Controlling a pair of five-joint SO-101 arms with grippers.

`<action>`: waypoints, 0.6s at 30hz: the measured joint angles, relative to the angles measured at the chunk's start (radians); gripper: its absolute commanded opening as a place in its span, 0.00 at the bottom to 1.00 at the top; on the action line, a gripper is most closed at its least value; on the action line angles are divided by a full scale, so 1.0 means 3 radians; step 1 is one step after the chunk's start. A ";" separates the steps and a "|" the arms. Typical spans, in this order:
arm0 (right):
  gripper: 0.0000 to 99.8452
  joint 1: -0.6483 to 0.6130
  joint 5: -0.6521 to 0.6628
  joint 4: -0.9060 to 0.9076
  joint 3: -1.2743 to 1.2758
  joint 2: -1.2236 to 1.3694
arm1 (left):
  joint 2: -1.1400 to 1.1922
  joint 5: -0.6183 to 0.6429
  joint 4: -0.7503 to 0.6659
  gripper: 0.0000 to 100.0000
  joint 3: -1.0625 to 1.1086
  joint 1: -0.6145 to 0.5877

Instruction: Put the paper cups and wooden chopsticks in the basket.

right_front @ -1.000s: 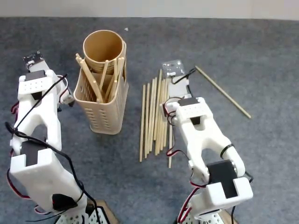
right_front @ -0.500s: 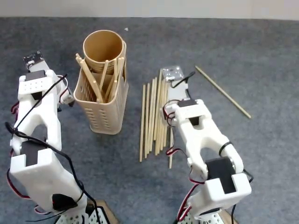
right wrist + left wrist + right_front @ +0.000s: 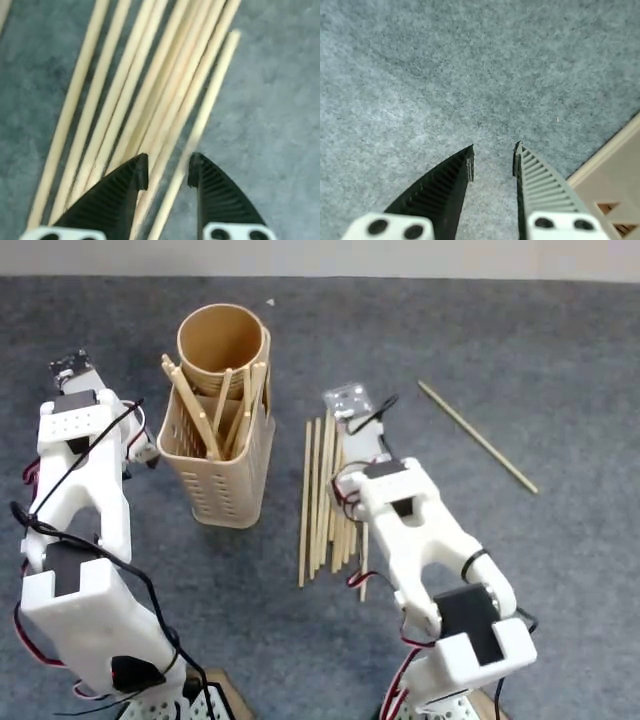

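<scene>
A tan slotted basket (image 3: 218,472) stands upright with a paper cup (image 3: 222,340) and several wooden chopsticks (image 3: 215,410) in it. More chopsticks (image 3: 322,490) lie side by side on the grey carpet to its right, and one stray chopstick (image 3: 478,436) lies farther right. My right arm (image 3: 400,510) hangs over that row. My right gripper (image 3: 167,167) is open just above the chopsticks (image 3: 150,100), with a couple of them running under the gap between its fingers. My left gripper (image 3: 492,160) is open over bare carpet, beside the basket's corner (image 3: 615,172).
My left arm (image 3: 80,450) stands close to the basket's left side. Grey carpet covers the table, with free room at the back and far right. A pale wall edge runs along the back.
My right arm has shifted slightly left, still over the right part of the chopstick row. The left arm, basket and cup have not moved.
</scene>
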 measured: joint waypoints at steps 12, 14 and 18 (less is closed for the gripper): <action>0.01 0.0189 -0.0005 -0.0005 0.0005 0.0169 | 0.0000 0.0000 0.0000 0.16 0.0000 0.0000; 0.00 0.0225 -0.0005 -0.0005 0.0005 0.0174 | 0.0000 0.0000 0.0000 0.16 0.0000 0.0000; 0.00 0.0256 -0.0010 -0.0005 0.0000 0.0174 | 0.0000 0.0000 0.0000 0.16 0.0000 0.0000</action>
